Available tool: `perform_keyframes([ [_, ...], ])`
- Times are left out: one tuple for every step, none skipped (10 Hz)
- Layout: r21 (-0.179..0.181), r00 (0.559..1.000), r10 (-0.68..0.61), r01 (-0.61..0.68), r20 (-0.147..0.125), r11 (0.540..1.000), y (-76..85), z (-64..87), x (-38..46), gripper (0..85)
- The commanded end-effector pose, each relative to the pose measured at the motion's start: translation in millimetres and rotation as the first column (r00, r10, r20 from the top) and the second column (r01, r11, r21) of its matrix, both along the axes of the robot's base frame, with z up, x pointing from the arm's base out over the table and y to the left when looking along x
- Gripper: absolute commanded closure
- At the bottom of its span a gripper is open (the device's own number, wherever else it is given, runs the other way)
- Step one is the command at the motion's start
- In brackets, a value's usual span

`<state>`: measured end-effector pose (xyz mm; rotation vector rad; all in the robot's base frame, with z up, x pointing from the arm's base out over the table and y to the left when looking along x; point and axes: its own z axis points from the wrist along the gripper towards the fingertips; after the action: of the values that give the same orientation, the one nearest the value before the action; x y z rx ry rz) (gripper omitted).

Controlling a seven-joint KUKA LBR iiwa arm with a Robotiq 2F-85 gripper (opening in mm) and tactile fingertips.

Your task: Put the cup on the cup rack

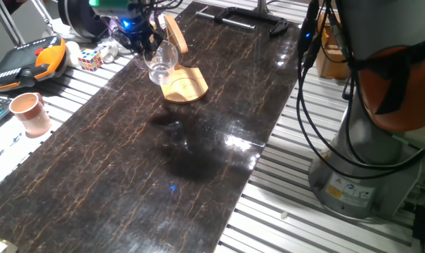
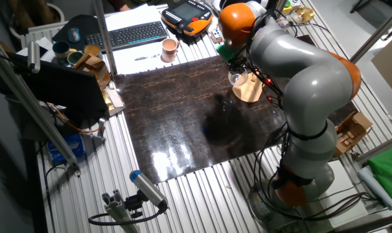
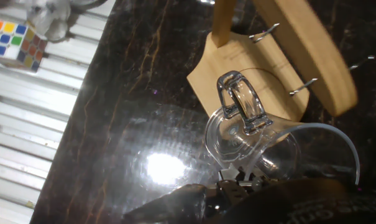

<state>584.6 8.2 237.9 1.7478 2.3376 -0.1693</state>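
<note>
The cup (image 1: 161, 65) is a clear glass with a small handle (image 3: 240, 104). My gripper (image 1: 149, 50) is shut on its rim and holds it tilted well above the table, at the left edge of the cup rack. The cup rack (image 1: 185, 86) is a tan wooden base plate with a curved upright peg (image 1: 175, 33). In the hand view the cup (image 3: 256, 146) hangs in front of the rack base (image 3: 220, 70), and the peg (image 3: 309, 59) carries small metal hooks. My gripper (image 3: 237, 185) shows only as dark parts at the bottom edge. The other fixed view shows the cup (image 2: 235, 79) beside the rack (image 2: 252, 89).
A pinkish-brown cup (image 1: 31, 112) stands on the slatted table at the left. A Rubik's cube (image 1: 90, 59) and an orange teach pendant (image 1: 22, 62) lie at the far left. A keyboard (image 2: 127, 35) lies beside the dark mat. The robot's base (image 1: 367, 154) stands at the right.
</note>
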Motion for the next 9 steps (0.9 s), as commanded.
perform_keyframes([
  [0.001, 1.000, -0.011, 0.011, 0.003, 1.000, 0.1, 1.7, -1.8, 84.0],
  [0.000, 1.000, -0.024, 0.024, 0.006, 1.000, -0.5, 2.7, -3.3, 84.0],
  [0.002, 0.999, -0.032, 0.032, 0.011, 0.999, -1.6, 2.6, -4.9, 84.0],
  [0.002, 0.999, -0.042, 0.042, 0.017, 0.999, -2.1, 1.6, -6.3, 84.0],
  [0.004, 0.998, -0.055, 0.055, 0.022, 0.999, -2.7, 0.3, -8.1, 84.0],
  [0.005, 0.998, -0.061, 0.061, 0.027, 0.998, -3.6, -0.2, -10.1, 84.0],
  [0.007, 0.997, -0.071, 0.071, 0.032, 0.997, -4.8, 0.0, -12.0, 84.0],
  [0.011, 0.997, -0.075, 0.074, 0.038, 0.997, -5.8, 0.3, -15.1, 84.0],
  [0.010, 0.996, -0.078, 0.077, 0.045, 0.997, -5.9, -0.5, -18.3, 84.0],
])
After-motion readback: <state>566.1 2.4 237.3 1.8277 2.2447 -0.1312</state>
